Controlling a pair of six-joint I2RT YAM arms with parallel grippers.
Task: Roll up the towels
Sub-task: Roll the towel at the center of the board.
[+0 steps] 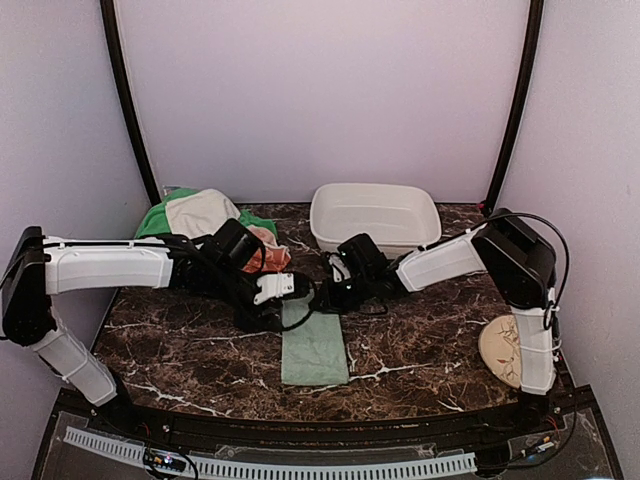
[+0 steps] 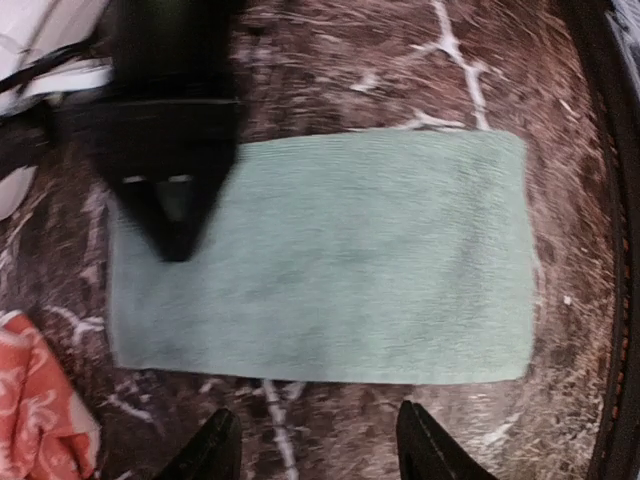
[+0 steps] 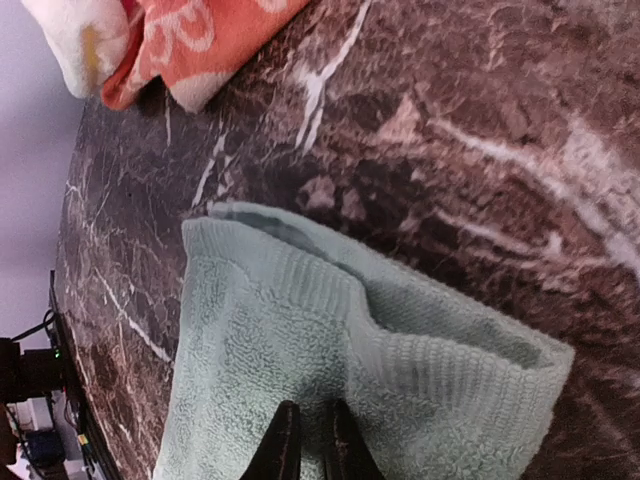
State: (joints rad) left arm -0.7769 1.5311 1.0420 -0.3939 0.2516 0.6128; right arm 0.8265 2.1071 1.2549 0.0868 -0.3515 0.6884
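A small sage-green towel [image 1: 315,348] lies lengthwise on the dark marble table [image 1: 420,340], in front of both arms. Its far end is puckered up off the table [image 3: 400,330]. My right gripper [image 3: 310,442] is shut on that raised end, its fingers nearly together in the pile. In the left wrist view it shows as a black shape [image 2: 170,170] over one end of the towel [image 2: 340,260]. My left gripper [image 2: 320,452] is open over bare table just beside the towel's long edge, with nothing in it. More towels are heaped at the back left [image 1: 205,215]: cream, bright green and orange.
A white plastic basin [image 1: 375,215] stands at the back, right of centre. A round cream plate [image 1: 503,350] leans by the right arm's base. The orange swirl towel [image 2: 40,400] lies close to my left gripper. The two grippers [image 1: 275,300] [image 1: 327,297] sit close together.
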